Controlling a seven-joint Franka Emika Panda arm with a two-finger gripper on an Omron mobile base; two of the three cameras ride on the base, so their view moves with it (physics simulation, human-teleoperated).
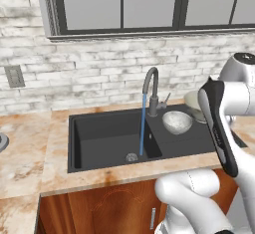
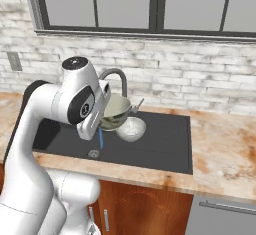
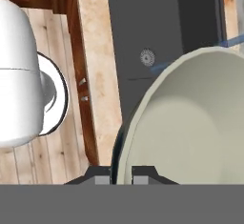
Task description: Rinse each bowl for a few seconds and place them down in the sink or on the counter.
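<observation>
Robot arm holds a plain pale bowl [image 3: 190, 123] by its rim over the black sink [image 1: 99, 143], water running: the gripper [image 3: 123, 175] is clamped on the bowl's edge, one tip either side of the wall, as the hand view shows at its 6 o'clock. The held bowl [image 2: 116, 110] hangs lifted above the sink's flat side section, rim up and tilted; in the right base view it sits just at 3 o'clock of the blue water stream [image 2: 101, 139], which drops from the grey gooseneck tap [image 1: 151, 86] toward the drain [image 1: 131, 157]. That is the relation the next move likely turns on: stream lies a short way off the bowl's far rim, at abt 1–2 o'clock in the hand view, w/ the drain [image 3: 147, 56] at 12; judged from this, the bowl isn't yet under the water and needs carrying sideways toward the deep basin. A second bowl, speckled grey inside [image 1: 177, 122], rests upright on the shallow section at 3 o'clock of the tap base, just beside the held one, so a swing could clip it. Counter [image 1: 30, 148] is glossy marbled beige-orange stone over brown cabinets [image 1: 99, 208]; white brick wall [image 1: 99, 73] and a dark-framed window [image 1: 119, 4] at 12 o'clock; a wall outlet [image 1: 14, 76] at 9; wood floor [image 3: 38, 161] below.
</observation>
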